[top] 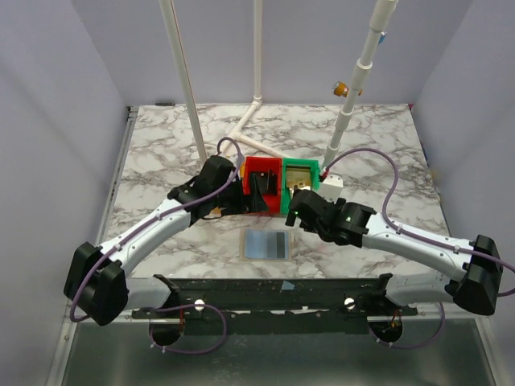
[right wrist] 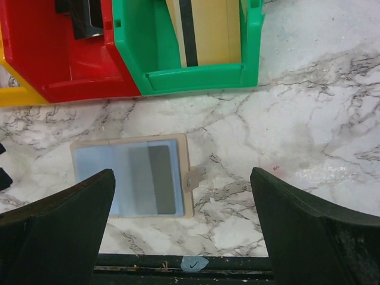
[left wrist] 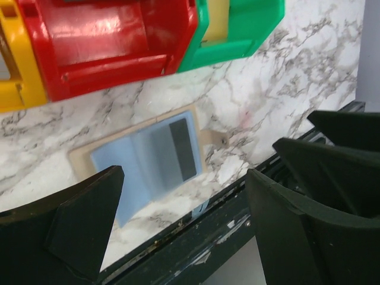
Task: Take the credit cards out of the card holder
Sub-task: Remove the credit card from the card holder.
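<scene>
The card holder (top: 266,244) lies open and flat on the marble near the front edge, tan rim around a pale blue inside. It also shows in the left wrist view (left wrist: 145,160) and the right wrist view (right wrist: 130,177). A dark grey card-shaped rectangle (right wrist: 161,179) shows in its right half. A gold-tan credit card (right wrist: 208,32) with a black stripe lies in the green tray (top: 299,181). My left gripper (top: 241,203) is open and empty above the table beside the red tray. My right gripper (top: 296,207) is open and empty, above and right of the holder.
The red tray (top: 261,186) holds a chunky black object (right wrist: 83,15). A yellow tray (left wrist: 15,65) sits at its left. White pipes (top: 257,112) stand behind the trays. A black rail (right wrist: 178,267) runs along the table's front edge.
</scene>
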`<state>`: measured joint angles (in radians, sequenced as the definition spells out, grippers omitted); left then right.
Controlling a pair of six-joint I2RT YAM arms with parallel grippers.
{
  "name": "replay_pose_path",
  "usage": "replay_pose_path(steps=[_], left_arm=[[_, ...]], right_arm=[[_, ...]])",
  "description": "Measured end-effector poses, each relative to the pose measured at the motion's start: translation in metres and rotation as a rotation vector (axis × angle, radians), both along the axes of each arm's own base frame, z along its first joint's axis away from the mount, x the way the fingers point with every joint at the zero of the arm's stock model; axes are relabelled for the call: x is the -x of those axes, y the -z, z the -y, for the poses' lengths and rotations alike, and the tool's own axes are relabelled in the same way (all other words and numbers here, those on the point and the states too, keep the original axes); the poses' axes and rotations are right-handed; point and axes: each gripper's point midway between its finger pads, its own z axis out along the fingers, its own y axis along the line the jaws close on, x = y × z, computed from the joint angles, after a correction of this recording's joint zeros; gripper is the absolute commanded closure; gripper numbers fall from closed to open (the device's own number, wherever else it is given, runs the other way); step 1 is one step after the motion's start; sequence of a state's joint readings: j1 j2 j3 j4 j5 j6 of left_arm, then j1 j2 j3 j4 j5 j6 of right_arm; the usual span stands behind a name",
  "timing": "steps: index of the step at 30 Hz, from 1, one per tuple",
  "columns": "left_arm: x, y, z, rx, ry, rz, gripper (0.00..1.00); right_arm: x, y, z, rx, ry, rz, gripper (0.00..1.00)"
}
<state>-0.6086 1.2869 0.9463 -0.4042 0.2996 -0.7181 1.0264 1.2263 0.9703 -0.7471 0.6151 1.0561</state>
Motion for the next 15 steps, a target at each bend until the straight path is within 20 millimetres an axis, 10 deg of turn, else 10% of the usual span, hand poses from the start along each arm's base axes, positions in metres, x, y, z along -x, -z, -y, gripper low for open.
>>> replay_pose_path(steps=[15], left_arm=[[0.041,0.056,-0.017,-0.007,0.024,-0.109,0.22]], right_arm=[[-0.001,0.011,-0.014,-0.002,-0.036,-0.026,0.0]])
